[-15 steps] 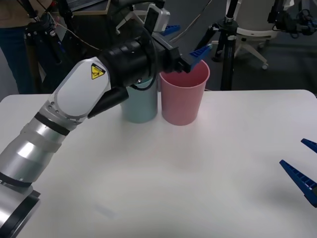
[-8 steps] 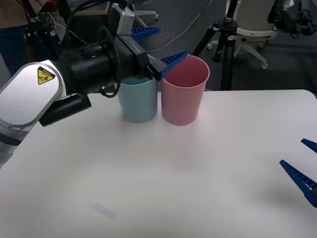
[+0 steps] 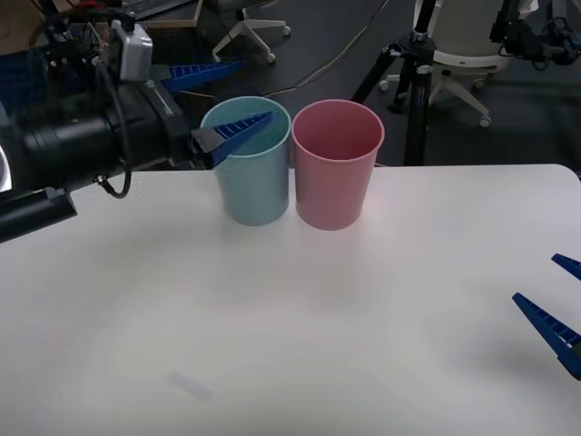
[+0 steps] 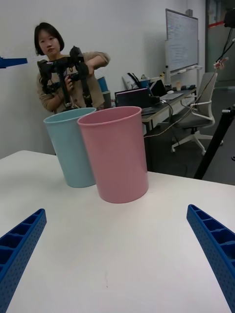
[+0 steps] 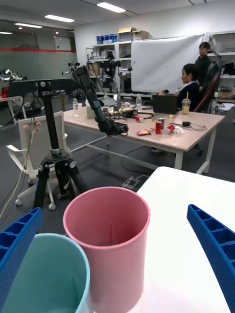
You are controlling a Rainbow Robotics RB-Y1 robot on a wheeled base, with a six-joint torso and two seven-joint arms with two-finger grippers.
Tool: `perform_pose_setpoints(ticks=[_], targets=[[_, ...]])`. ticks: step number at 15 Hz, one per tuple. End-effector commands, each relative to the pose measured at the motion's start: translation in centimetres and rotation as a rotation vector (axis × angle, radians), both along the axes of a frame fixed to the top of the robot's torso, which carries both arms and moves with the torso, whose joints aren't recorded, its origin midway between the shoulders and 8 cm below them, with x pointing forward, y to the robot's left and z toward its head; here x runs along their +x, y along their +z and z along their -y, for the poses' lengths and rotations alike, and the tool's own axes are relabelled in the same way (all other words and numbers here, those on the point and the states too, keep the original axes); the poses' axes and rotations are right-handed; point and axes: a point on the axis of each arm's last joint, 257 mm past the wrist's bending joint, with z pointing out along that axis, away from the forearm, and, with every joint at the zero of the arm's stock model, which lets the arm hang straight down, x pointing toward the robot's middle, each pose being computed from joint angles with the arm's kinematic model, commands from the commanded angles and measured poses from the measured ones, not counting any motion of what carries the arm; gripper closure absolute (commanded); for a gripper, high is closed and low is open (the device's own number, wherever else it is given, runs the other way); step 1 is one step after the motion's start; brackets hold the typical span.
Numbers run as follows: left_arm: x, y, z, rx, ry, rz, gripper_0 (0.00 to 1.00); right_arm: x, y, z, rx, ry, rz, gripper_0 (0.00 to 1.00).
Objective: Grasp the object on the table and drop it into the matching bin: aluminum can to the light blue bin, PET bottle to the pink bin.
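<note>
- Blue-fingered left gripper up over the table's far-left edge, beside the light blue bin, fingers spread, holding nothing.
- Pink bin touching the blue one, both at the far edge, mid-table.
- Bottle nowhere on the tabletop; can't tell whether it lies inside the pink bin.
- Right gripper parked low at the near-right corner, fingers apart, empty.
- Judged step: drop likely done, arm clearing the bins.
- Next likely: park the left arm at the near edge without clipping a rim.
</note>
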Motion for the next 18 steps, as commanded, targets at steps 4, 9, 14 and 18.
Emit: perform_pose_setpoints(ticks=[4, 9, 14, 18], targets=[[-4.5, -2.6, -3.1, 0.006, -0.046, -0.073, 0.00, 0.0, 0.0, 0.0, 0.000, 0.000, 0.000, 0.00], [-7.2, -4.4, -4.8, -0.005, -0.087, -0.063, 0.00, 0.0, 0.0, 0.0, 0.000, 0.000, 0.000, 0.00], [-8.5, -7.3, -6.8, -0.003, -0.054, -0.086, 0.00, 0.0, 0.0, 0.0, 0.000, 0.000, 0.000, 0.00], [-9.8, -10.2, -9.6, 0.001, 0.009, -0.107, 0.00, 0.0, 0.0, 0.0, 0.000, 0.000, 0.000, 0.00]])
